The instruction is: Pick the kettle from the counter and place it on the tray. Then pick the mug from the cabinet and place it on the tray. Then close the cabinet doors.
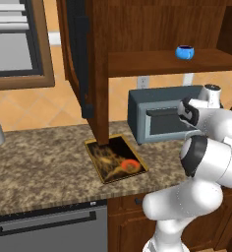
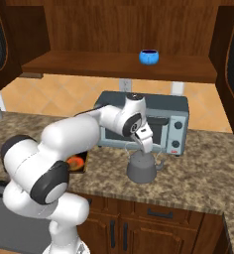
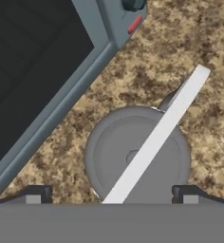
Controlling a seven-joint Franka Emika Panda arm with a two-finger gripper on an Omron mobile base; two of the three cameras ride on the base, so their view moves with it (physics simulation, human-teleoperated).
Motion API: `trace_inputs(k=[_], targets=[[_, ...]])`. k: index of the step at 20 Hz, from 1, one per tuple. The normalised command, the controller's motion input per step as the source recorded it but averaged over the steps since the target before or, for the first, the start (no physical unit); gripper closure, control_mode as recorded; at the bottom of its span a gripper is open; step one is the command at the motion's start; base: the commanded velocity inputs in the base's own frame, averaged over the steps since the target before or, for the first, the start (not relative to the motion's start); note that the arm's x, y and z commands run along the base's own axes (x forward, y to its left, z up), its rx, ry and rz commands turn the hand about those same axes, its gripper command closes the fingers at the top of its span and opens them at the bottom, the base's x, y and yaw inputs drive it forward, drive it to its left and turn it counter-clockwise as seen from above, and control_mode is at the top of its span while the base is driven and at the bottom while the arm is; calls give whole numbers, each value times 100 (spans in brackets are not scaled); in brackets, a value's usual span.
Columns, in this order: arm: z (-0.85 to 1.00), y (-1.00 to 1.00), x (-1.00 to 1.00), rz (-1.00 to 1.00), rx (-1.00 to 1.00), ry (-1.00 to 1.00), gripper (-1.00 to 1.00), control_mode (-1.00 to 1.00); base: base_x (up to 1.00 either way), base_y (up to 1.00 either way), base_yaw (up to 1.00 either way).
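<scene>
Tool is directly over the kettle, pointing down, fingers spread wide and holding nothing. In the hand view the fingertips sit either side of the kettle lid, with the handle running diagonally between them.

Kettle is on the bench, just in front of the grey toaster oven. Tray is on the bench to the robot's left, well apart from the kettle, empty. Mug is on the cabinet shelf, doors open.

Judgement: first pick is not yet made, the tool is in pre-grasp.

Risks:
- The handle is thin. If the finger line isn't square to it, closing may twist it or miss it. Alignment looks well off square, and I can't tell the tool's height from these views.
- Descending too far drives the fingertips into the lid.
- Held by the handle, the kettle may swing in transit and clip the toaster oven front.
- Open left door hangs above the tray, so a high carry could hit it.
</scene>
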Motion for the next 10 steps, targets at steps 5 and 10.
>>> trace_inputs(k=[5, 10], targets=[[-25, 0, 12, 0, 0, 1, -100, -100, 0, 0, 0], [-17, -2, 1, 0, 0, 0, -100, -100, 0, 0, 0]])
